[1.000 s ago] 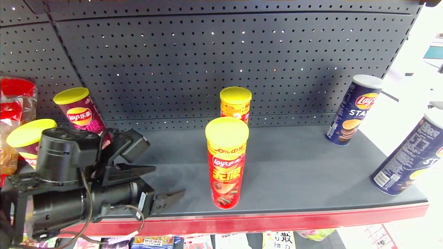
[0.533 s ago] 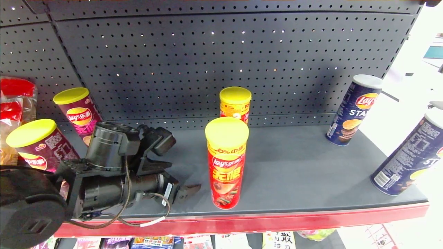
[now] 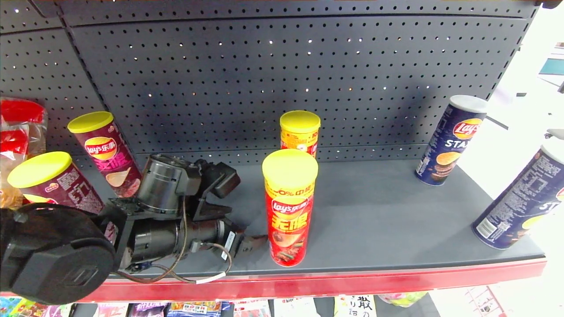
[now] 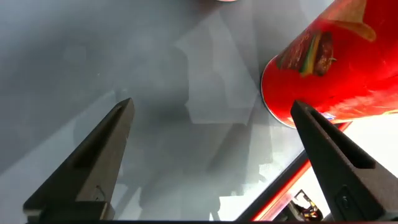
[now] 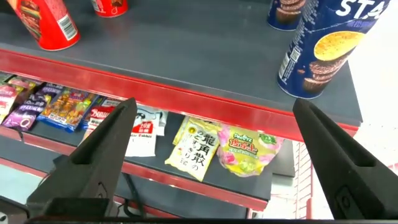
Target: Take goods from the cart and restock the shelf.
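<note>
A tall red chip can with a yellow lid [image 3: 288,207] stands near the front of the dark shelf [image 3: 379,215]. My left gripper [image 3: 253,242] lies low over the shelf, just left of the can's base. In the left wrist view the left gripper [image 4: 212,106] is open with only bare shelf between its fingers, and the red can [image 4: 323,62] stands ahead, off to one finger's side. My right gripper [image 5: 216,104] is open and holds nothing, in front of the shelf's red edge [image 5: 186,93].
A second yellow-lidded can [image 3: 300,132] stands behind the red one. Two purple cans [image 3: 103,149] are at the left and two blue cans [image 3: 449,141] at the right, one [image 3: 520,198] near the front corner. Snack packets [image 5: 199,146] lie on the lower shelf.
My left arm has moved right along the shelf front, bringing its gripper from well left of the red can to right beside its base. The cans have not moved.
</note>
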Tool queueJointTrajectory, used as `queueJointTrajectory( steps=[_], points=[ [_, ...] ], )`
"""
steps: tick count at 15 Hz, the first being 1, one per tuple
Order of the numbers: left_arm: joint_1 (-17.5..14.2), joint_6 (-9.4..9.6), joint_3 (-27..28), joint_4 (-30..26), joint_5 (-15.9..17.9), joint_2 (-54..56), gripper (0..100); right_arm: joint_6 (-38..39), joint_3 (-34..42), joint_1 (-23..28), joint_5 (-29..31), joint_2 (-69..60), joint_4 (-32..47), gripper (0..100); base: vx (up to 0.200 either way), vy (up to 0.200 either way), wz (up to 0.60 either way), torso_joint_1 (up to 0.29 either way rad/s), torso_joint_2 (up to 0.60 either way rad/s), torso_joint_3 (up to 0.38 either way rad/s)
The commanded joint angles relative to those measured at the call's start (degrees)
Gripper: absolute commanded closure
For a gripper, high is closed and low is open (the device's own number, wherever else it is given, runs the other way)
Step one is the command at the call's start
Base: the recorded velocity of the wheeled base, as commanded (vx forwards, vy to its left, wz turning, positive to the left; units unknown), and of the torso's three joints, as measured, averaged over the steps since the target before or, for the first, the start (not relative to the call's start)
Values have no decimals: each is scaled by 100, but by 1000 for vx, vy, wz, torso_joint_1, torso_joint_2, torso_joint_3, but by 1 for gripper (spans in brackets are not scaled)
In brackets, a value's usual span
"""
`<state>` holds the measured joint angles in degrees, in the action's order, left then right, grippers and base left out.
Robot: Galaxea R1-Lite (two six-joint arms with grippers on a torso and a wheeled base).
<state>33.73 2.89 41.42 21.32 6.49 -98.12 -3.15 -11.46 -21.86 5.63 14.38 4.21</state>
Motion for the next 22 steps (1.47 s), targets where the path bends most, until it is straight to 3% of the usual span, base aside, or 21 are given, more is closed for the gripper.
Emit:
queueJointTrajectory(
  steps=[1,12,14,18,19,20,22],
  points=[
    [19,-8,41,4,11,-49,0,-2,3,-3,-1,47,1,0,0,0,0,0,0,0],
    [11,-34,120,4,-25,4,0,-2,12,-3,-1,64,10,0,0,0,0,0,0,0],
    [11,-52,-12,-23,-25,338,0,-2,56,-3,-1,47,10,0,0,0,0,0,0,0],
    [19,-43,-1075,-515,-25,2429,0,-37,100,-20,-27,108,10,0,0,0,0,0,0,0],
    [19,-43,-1093,-541,-25,2482,0,-37,100,-20,-27,108,10,0,0,0,0,0,0,0],
    [19,-25,-1224,-1499,-33,3862,0,-63,188,-11,17,82,63,0,0,0,0,0,0,0],
    [11,1,-908,-3020,-121,5216,0,-213,153,164,228,108,265,0,0,0,0,0,0,0]
  ],
)
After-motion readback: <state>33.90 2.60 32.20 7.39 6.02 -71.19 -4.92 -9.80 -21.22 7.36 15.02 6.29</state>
